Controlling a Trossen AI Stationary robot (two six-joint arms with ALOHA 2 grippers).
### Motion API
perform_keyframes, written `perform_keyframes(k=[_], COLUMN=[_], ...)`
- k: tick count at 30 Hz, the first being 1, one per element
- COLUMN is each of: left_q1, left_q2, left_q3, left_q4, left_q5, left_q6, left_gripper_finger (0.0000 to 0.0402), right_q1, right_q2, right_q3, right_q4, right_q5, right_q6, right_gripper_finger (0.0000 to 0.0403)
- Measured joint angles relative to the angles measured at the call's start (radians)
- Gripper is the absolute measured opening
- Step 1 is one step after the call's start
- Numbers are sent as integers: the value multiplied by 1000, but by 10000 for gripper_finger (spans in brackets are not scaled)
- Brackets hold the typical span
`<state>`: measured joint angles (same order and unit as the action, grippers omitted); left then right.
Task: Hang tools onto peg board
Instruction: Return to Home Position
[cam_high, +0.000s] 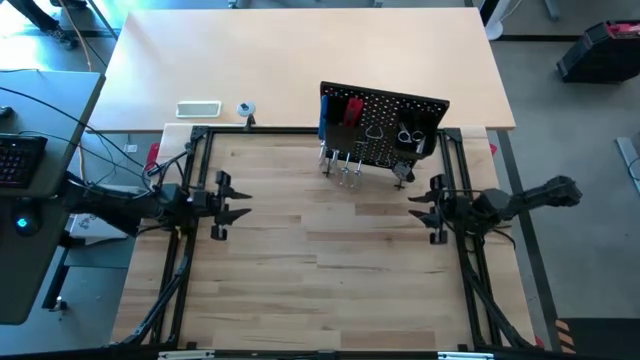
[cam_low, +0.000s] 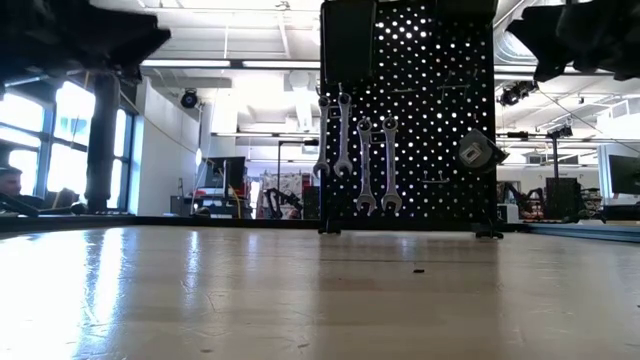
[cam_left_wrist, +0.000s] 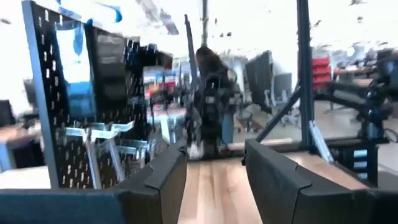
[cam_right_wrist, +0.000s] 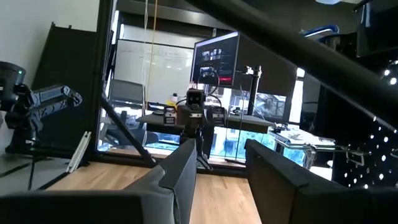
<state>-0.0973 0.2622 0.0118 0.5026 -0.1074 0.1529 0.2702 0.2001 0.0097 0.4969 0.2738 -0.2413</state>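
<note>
Peg board is seen upright at the far side of the table, right of centre. Four silver wrenches are hung in a row on its left half; a red-handled tool is hung near its top. Left gripper is positioned at the table's left side, right gripper at its right, both apart from the board. Both sets of fingers are parted; nothing is gripped.

The peg board stands upright at the table's far edge, right of centre. The wrenches hang side by side on its front, toward its left end.
</note>
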Motion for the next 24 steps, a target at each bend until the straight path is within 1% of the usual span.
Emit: perform_keyframes(k=[4, 9, 13, 18, 24], left_q1=[41, 78, 91, 91, 91], left_q2=[-6, -6, -6, -6, -6], left_q3=[-1, -1, -1, -1, -1], left_q4=[-58, -63, -63, -64, -64], left_q5=[31, 95, 119, 119, 119], left_q6=[-18, -21, -54, -90, -90], left_gripper_finger=[151, 151, 151, 151, 151], right_q1=[-55, -135, -185, -207, -207], right_q2=[0, 0, 0, 1, 1], right_q3=[0, 0, 0, 0, 0], right_q4=[-22, -66, -80, -97, -129], right_q5=[-37, -91, -91, -68, -68], right_q6=[0, 35, 42, 85, 83], right_gripper_finger=[130, 130, 130, 130, 130])
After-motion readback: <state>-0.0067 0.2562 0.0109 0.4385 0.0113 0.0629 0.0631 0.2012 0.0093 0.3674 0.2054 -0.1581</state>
